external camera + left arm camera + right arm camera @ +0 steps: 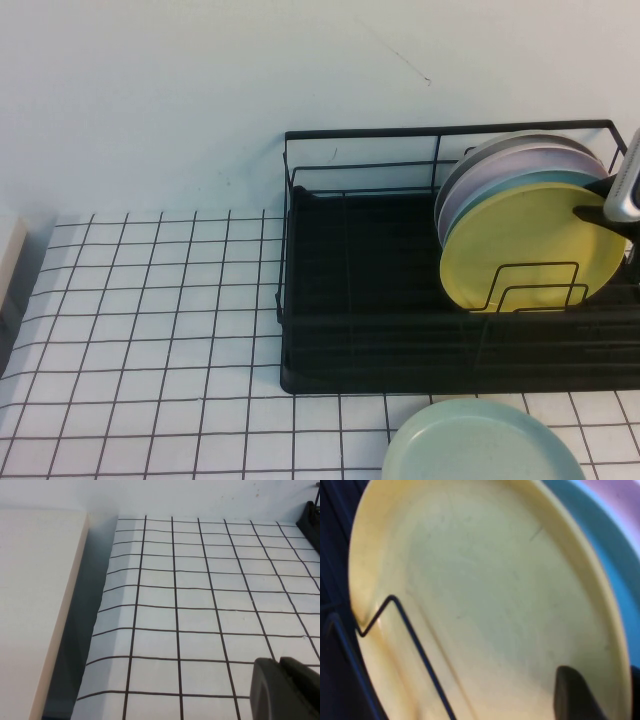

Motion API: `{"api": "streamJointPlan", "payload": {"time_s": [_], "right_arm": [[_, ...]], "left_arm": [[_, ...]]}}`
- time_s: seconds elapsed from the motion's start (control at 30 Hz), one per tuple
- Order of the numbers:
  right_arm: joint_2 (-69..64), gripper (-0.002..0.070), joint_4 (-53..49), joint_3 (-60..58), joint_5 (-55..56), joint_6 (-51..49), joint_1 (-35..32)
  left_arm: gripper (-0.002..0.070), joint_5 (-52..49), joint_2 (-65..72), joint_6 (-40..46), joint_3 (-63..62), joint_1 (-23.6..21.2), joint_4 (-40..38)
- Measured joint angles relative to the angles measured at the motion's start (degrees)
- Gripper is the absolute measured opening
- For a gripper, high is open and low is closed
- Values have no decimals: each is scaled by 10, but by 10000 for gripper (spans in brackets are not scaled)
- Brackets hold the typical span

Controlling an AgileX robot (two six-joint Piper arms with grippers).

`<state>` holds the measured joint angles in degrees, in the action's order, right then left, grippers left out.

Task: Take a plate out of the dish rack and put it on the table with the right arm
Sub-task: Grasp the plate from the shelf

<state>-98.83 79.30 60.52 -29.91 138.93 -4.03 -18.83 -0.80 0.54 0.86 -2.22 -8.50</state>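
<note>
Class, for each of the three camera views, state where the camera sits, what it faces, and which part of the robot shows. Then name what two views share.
High view: raised on the robot's side, angled down at the table, dish rack and mint-green plate; the right end effector reaches the yellow plate at the right edge.
Left wrist view: low over the bare grid; only the left end effector shows.
Right wrist view: close against the yellow plate; two dark fingertips show.
Shared: high and right wrist views both show the yellow plate behind a wire divider.
</note>
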Motion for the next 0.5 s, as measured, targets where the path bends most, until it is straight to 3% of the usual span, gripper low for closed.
{"api": "streamJointPlan", "payload": {"time_s": [0.13, 0.5], "right_arm": [[0, 74, 14, 0, 8, -1, 0], [107, 68, 3, -3, 20, -64, 2]], "left_arm": [[-2, 0, 0, 0, 0, 0, 0], [-2, 0, 0, 0, 0, 0, 0]]}}
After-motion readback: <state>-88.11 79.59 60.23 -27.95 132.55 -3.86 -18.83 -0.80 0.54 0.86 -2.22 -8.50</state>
